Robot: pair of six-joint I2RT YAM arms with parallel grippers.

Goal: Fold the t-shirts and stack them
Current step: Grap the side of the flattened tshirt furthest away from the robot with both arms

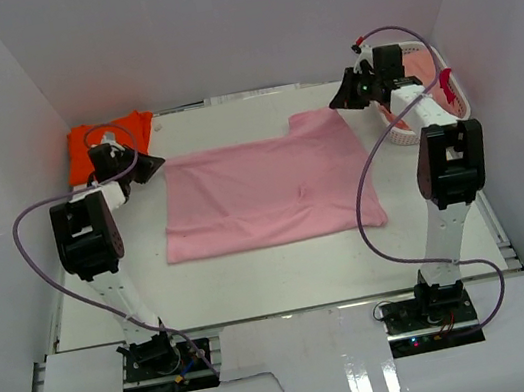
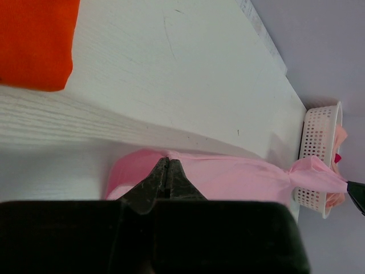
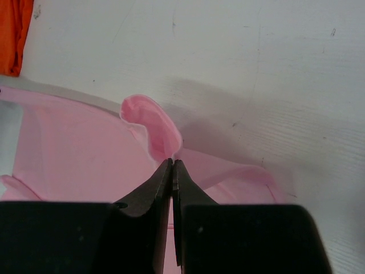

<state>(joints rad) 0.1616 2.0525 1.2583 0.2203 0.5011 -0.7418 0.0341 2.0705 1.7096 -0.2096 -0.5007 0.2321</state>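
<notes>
The light pink t-shirt [image 1: 266, 190] lies spread across the middle of the table. My left gripper [image 1: 150, 167] is shut on its far left corner, where the cloth bunches at the tips [image 2: 167, 160]. My right gripper [image 1: 337, 101] is shut on the far right corner, with a fold of pink cloth [image 3: 151, 123] puckered up just beyond the tips [image 3: 173, 161]. In the left wrist view the pink t-shirt [image 2: 239, 177] runs taut to the other gripper's tip. The bright orange t-shirt [image 1: 110, 141] lies folded at the far left corner, also in the left wrist view [image 2: 34, 40].
A white lattice basket [image 1: 454, 106] stands at the far right behind my right arm, with pink cloth inside; it also shows in the left wrist view [image 2: 319, 137]. White walls close in the table on the left, back and right. Purple cables loop from both arms.
</notes>
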